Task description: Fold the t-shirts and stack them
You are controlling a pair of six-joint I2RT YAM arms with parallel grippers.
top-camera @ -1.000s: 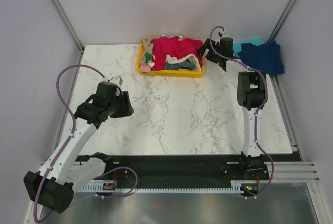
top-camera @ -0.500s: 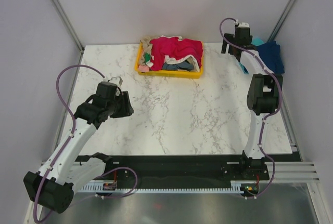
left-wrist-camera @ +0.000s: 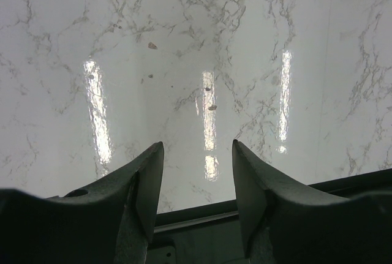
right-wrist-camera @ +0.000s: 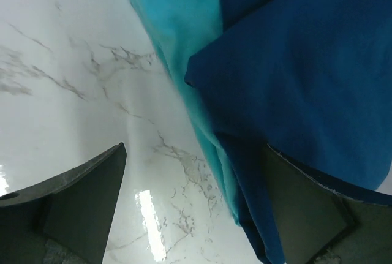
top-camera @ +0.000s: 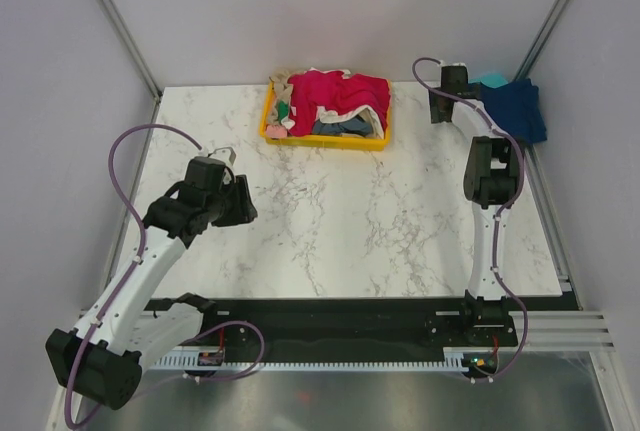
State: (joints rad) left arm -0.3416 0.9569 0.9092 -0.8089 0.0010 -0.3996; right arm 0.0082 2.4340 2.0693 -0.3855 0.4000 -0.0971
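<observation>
A yellow tray [top-camera: 325,141] at the back holds a heap of t-shirts with a crimson-pink one [top-camera: 335,96] on top. At the back right corner a folded navy t-shirt [top-camera: 515,109] lies on a teal one [top-camera: 492,81]. My right gripper [top-camera: 445,101] hangs at the left edge of that stack, open wide. In the right wrist view the navy cloth [right-wrist-camera: 306,62] and teal cloth [right-wrist-camera: 177,19] reach between the fingers of the right gripper [right-wrist-camera: 196,154], with nothing pinched. My left gripper [top-camera: 235,201] [left-wrist-camera: 198,147] is open over bare marble at the left.
The marble table [top-camera: 350,221] is boxed in by grey walls. Metal posts run up at both back corners. The stack sits close to the table's right edge [top-camera: 545,211]. A black rail [top-camera: 330,311] carries both arm bases at the near edge.
The right gripper has swung from beside the tray's right end over to the navy and teal stack, and its jaws have spread wider. The left arm has not moved.
</observation>
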